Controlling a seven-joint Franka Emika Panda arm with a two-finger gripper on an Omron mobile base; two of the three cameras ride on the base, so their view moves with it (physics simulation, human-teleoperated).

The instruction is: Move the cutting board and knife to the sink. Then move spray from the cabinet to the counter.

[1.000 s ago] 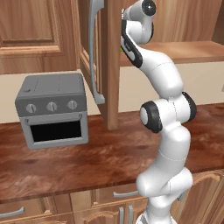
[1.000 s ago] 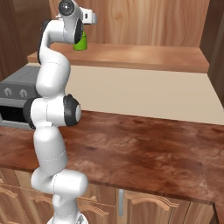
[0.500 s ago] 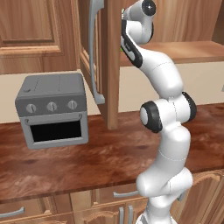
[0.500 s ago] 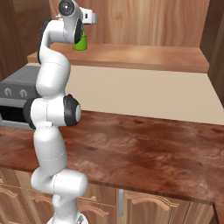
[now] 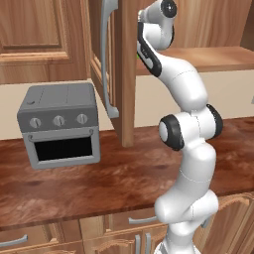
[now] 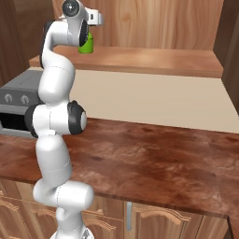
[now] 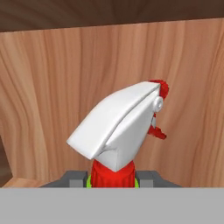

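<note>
Arm reached up into the open cabinet (image 5: pixel 115 74), gripper (image 7: pixel 113 180) narrowed around the neck of the spray (image 6: pixel 86 45), bottle upright on the cabinet shelf, toaster oven (image 5: pixel 60 125) on the counter (image 6: pixel 158 158) to the left

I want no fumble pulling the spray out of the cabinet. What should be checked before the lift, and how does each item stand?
1. Cabinet door swung open: ok.
2. Spray upright on the shelf: ok.
3. Pincer around the spray's neck, fingers on either side: ok.
4. Grip firm: cannot tell.
5. Bare counter below to set it down: ok.
6. Toaster oven off to the side of the path: ok.
</note>
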